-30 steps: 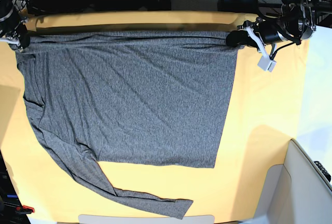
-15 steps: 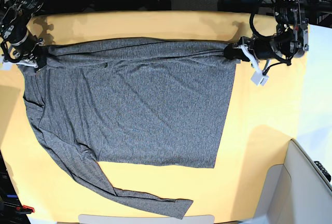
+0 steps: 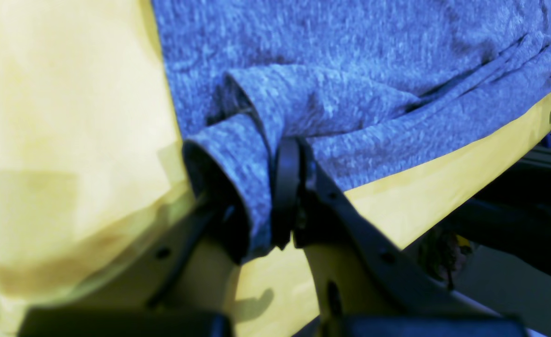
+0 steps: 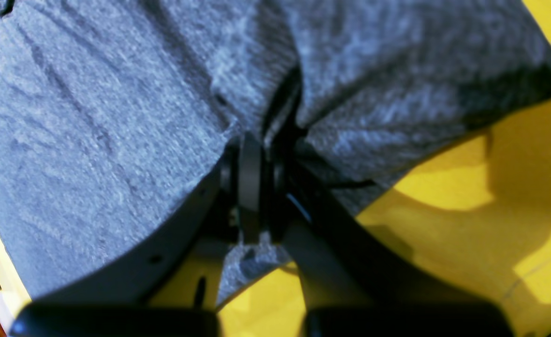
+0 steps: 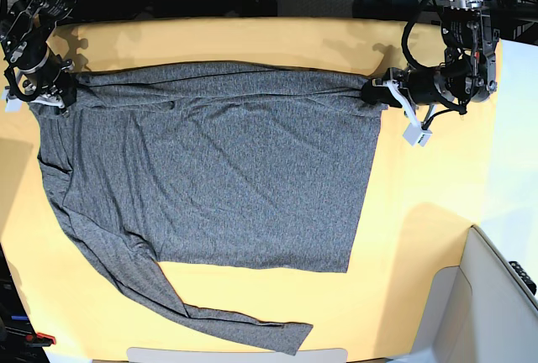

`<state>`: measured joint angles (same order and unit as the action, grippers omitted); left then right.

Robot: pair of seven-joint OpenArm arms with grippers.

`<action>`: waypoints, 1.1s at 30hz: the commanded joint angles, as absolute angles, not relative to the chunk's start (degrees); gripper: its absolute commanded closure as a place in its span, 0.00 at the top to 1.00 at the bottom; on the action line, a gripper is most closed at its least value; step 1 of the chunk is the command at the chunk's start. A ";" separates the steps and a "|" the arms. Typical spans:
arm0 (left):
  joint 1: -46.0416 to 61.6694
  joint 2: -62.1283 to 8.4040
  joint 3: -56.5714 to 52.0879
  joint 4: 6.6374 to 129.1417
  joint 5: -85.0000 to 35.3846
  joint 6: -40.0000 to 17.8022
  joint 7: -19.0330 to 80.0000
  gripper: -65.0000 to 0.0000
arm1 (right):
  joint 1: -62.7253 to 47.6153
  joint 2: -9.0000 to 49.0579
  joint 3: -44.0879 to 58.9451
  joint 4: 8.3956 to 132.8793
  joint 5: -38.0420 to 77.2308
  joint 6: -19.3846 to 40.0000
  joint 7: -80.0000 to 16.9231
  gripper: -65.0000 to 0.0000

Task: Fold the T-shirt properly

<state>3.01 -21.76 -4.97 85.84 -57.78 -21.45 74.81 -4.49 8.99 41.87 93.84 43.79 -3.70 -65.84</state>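
Observation:
The heather-grey T-shirt [image 5: 218,170] lies spread flat on the yellow table [image 5: 420,228]. One long sleeve [image 5: 210,314] trails toward the front edge. My left gripper [image 5: 376,92] is shut on the shirt's far right corner. The left wrist view shows its black fingers [image 3: 286,187] pinching a rolled fold of fabric [image 3: 331,103]. At the far left corner my right gripper [image 5: 64,94] is shut on the shirt. In the right wrist view bunched cloth [image 4: 116,117] is clamped between the fingers [image 4: 250,178]. A narrow band of fabric along the far edge is doubled over between the two grippers.
A white camera is fixed to the left arm. A pale grey box edge [image 5: 496,296] stands at the front right corner. Dark floor and cables lie beyond the table's far edge [image 5: 252,23].
Both grippers have drawn the shirt's far edge toward the front. The doubled band now lies lower on the shirt, and more yellow table shows behind it.

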 commanded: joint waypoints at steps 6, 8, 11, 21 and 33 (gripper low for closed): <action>1.27 -22.64 -5.23 86.20 -58.42 -21.67 74.24 0.21 | -3.65 9.98 41.89 94.64 44.18 -3.38 -65.19 0.09; 1.27 -22.64 -5.49 86.20 -58.42 -21.67 74.24 0.32 | -3.82 9.98 41.89 94.64 44.18 -3.38 -65.54 0.22; 1.27 -22.64 -5.49 86.20 -58.42 -21.67 74.24 0.38 | -4.09 9.98 41.89 94.64 44.18 -3.38 -65.63 0.43; 1.27 -22.73 -5.76 86.29 -58.42 -21.58 74.86 0.36 | -4.00 9.89 41.89 94.73 44.62 -3.38 -65.63 0.77; 2.33 -24.40 -5.85 87.96 -58.68 -21.58 74.59 0.36 | -7.08 10.51 42.15 101.14 49.54 -3.12 -69.85 0.77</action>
